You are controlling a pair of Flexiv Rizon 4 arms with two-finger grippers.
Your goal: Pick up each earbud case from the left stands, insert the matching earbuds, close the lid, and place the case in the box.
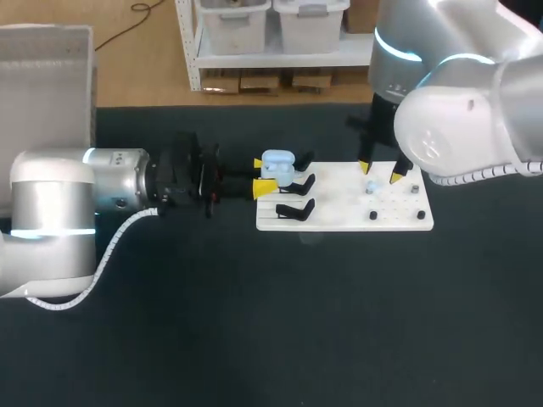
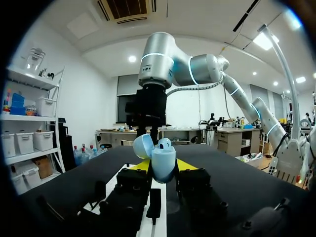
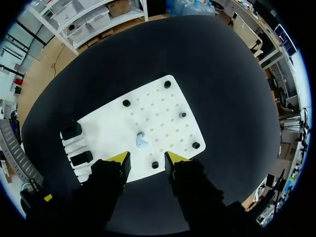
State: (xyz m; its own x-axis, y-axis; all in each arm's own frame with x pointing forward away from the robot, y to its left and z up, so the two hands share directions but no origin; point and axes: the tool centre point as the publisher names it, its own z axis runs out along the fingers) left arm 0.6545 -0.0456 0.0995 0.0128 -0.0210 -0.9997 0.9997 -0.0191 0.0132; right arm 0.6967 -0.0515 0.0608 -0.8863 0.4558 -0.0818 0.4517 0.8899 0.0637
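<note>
The light-blue earbud case (image 1: 277, 164) is held up in the left gripper with its lid open at the white board's (image 1: 339, 217) 10 o'clock corner. One pale-blue earbud (image 1: 371, 187) lies toward 2 o'clock.

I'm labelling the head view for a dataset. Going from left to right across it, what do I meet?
left arm → open blue earbud case → loose earbud on the white board → black peg at the board's right corner.
</note>
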